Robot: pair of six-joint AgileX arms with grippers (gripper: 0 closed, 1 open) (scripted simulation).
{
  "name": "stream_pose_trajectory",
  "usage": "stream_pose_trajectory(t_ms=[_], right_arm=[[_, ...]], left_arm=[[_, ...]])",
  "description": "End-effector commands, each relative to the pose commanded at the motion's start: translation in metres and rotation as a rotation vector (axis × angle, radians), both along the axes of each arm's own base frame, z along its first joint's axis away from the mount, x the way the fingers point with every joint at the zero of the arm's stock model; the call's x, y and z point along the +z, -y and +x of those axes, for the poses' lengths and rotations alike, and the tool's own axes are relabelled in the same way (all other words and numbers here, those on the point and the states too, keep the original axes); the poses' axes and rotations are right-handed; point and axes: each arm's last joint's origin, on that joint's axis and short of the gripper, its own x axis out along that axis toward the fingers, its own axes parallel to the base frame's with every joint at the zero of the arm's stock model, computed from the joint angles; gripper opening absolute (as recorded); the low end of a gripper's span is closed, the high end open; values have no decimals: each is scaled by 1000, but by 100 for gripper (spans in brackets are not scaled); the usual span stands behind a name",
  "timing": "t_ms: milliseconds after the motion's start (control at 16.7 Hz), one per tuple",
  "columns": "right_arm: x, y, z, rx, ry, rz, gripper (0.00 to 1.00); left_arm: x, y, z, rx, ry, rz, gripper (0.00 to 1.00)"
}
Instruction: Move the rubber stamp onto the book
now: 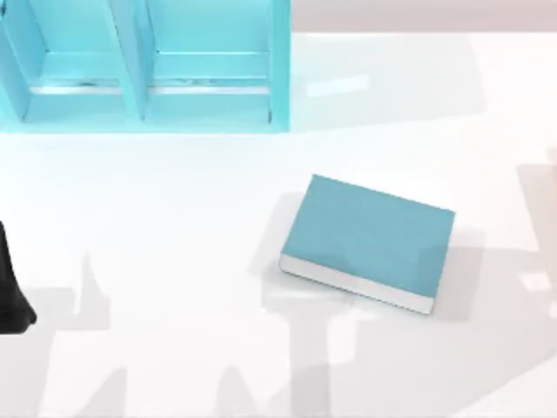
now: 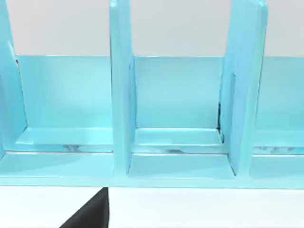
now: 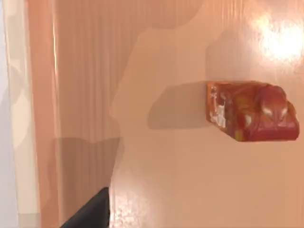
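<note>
The book lies flat on the white table, right of centre, with a plain teal-blue cover and white page edges toward the front. The rubber stamp, a small red and orange block, stands on a smooth surface in the right wrist view, some way ahead of a dark part of my right gripper. Nothing is held there. My left arm sits at the table's left edge. A dark part of my left gripper shows in the left wrist view, facing the shelf.
A large turquoise shelf unit with open compartments stands at the back left. Its upright dividers rise close in front of the left wrist camera. White table surface lies between the shelf and the book.
</note>
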Motion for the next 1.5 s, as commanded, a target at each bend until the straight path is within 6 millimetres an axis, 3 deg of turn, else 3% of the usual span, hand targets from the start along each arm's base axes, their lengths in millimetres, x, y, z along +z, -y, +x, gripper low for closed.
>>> stream_pose_trajectory(t_ms=[180,360,900,1140,1500], right_arm=[[-15,26,30,0,-149,52,100],[-23,43,47,1,-221,84,100],[-28,46,51,4,-235,91,100],[-55,46,51,1,-237,93,100],[-115,48,52,1,-236,92,100]], left_arm=[[0,0,0,0,0,0,100],[0,0,0,0,0,0,100],[0,0,0,0,0,0,100],[0,0,0,0,0,0,100],[0,0,0,0,0,0,100]])
